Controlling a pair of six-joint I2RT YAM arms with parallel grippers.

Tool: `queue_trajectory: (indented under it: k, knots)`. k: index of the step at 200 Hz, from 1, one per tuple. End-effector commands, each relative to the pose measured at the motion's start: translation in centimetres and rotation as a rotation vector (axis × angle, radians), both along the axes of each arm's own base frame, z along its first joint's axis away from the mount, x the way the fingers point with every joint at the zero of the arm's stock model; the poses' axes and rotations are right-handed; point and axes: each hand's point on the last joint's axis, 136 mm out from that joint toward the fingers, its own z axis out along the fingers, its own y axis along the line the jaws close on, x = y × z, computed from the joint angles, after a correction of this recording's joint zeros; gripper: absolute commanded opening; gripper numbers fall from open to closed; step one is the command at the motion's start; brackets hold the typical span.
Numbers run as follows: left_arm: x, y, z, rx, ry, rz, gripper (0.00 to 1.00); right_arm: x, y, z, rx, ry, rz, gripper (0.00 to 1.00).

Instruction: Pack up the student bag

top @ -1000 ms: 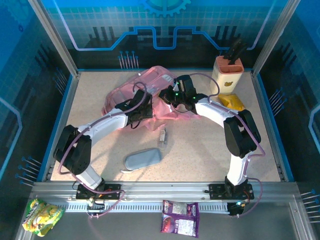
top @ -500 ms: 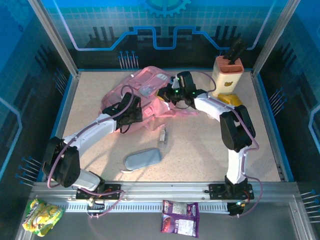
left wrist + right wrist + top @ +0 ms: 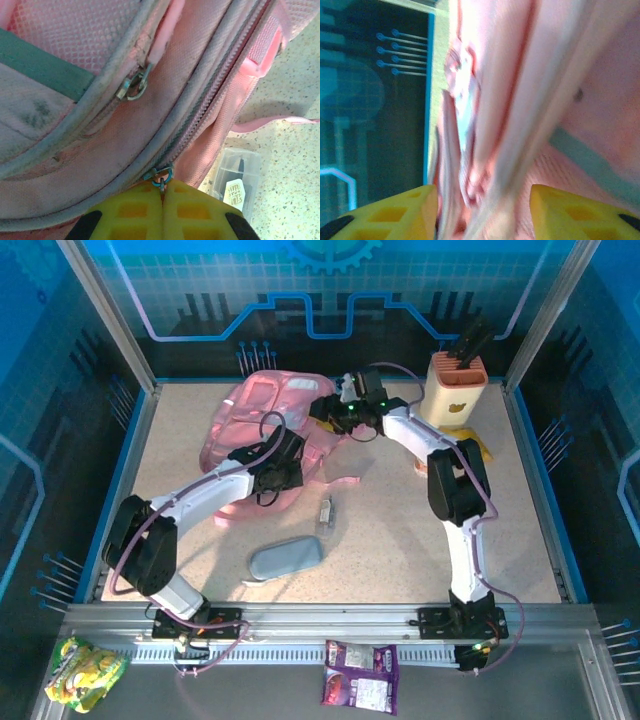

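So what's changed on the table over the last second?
The student bag has turned and spread out flatter, the right gripper moving back with it. The left gripper is pinched on a zip pull. The grey pencil case and knife block stayed put.

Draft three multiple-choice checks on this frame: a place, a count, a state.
1. Where is the pencil case? A) on the table, nearer the arms' bases than the backpack B) inside the backpack C) on top of the backpack
2. How many packets lie on the ledge below the table? A) one B) two C) four
3. The left end effector is: A) open above the table B) shut on a zip pull C) holding the pencil case
Key: 1 A, it lies on bare tabletop. 2 B, one yellow-green packet, one purple packet. 3 B, its fingers meet on the pull's ring.
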Motion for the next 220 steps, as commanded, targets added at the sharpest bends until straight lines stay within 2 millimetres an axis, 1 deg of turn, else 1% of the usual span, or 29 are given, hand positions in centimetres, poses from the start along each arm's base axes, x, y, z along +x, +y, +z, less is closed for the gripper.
queue_trajectory:
  k: [1,15,20,25,41,52,65,78,90,103,109,118,129,146,153,163,180,189,200,207,220]
  knots:
    - [-0.2,-0.4,1.1,-0.050,-0.003,0.031,0.00,-4.2,-0.8,1.9,-0.032,-0.016,0.031,0.57]
    - [-0.2,-1.1,1.4,-0.105,-0.020,0.023,0.00,-6.6,-0.2,0.9,-0.041,0.026,0.029,0.61]
    - [-0.2,-1.3,1.4,-0.121,-0.020,0.022,0.00,-6.9,0.2,0.9,-0.027,0.033,0.027,0.61]
    - [-0.3,-1.3,1.3,-0.131,-0.019,0.027,0.00,-7.5,0.6,0.3,-0.014,0.053,0.026,0.62]
    - [-0.5,-1.7,1.2,-0.161,-0.017,0.029,0.00,-7.9,2.0,-0.5,0.037,0.089,0.004,0.62]
    - [-0.6,-1.7,1.2,-0.166,-0.016,0.027,0.00,-7.9,2.7,-1.0,0.041,0.105,-0.012,0.63]
    - [-0.8,-1.6,1.4,-0.165,-0.019,0.029,0.00,-7.7,3.2,-1.8,0.034,0.122,-0.043,0.63]
    - [-0.8,-1.6,1.6,-0.174,-0.029,0.027,0.00,-7.6,3.2,-3.3,0.019,0.151,-0.097,0.62]
    - [-0.8,-1.9,1.7,-0.190,-0.034,0.014,0.00,-7.2,3.5,-4.1,0.027,0.150,-0.144,0.58]
    - [-0.8,-2.1,1.9,-0.196,-0.035,-0.001,0.00,-6.7,4.4,-4.2,0.042,0.148,-0.143,0.54]
    - [-0.9,-2.2,2.1,-0.198,-0.037,-0.008,0.00,-6.5,4.9,-4.1,0.049,0.145,-0.128,0.51]
    - [-0.9,-2.0,2.2,-0.189,-0.040,-0.014,0.00,-6.2,5.4,-4.0,0.039,0.131,-0.106,0.43]
    - [-1.2,-1.8,2.2,-0.173,-0.038,-0.025,0.00,-5.8,5.2,-4.0,0.009,0.103,-0.108,0.33]
    - [-1.7,-1.4,2.3,-0.153,-0.038,-0.049,0.00,-5.3,4.3,-3.9,-0.027,0.046,-0.117,0.20]
    - [-1.9,-1.0,2.2,-0.137,-0.035,-0.053,0.00,-5.2,4.0,-3.6,-0.027,0.030,-0.110,0.13]
    - [-2.5,-0.2,1.8,-0.102,-0.012,-0.050,0.00,-5.1,3.5,-3.0,-0.022,0.003,-0.100,0.11]
    - [-3.4,2.3,1.1,-0.034,0.030,-0.015,0.00,-5.0,2.5,-2.1,-0.015,-0.029,-0.069,0.00]
    - [-3.9,3.4,1.1,-0.012,0.041,-0.005,0.00,-4.9,2.0,-1.6,-0.008,-0.039,-0.048,0.00]
    - [-4.8,5.2,1.1,0.025,0.056,0.010,0.00,-4.5,0.8,-1.1,-0.019,-0.050,-0.050,0.00]
    - [-5.2,6.3,1.1,0.044,0.060,0.022,0.00,-4.0,0.2,-0.5,-0.021,-0.072,-0.047,0.00]
    - [-6.1,8.5,1.0,0.071,0.077,0.060,0.00,-3.1,-1.0,0.0,-0.040,-0.090,-0.050,0.00]
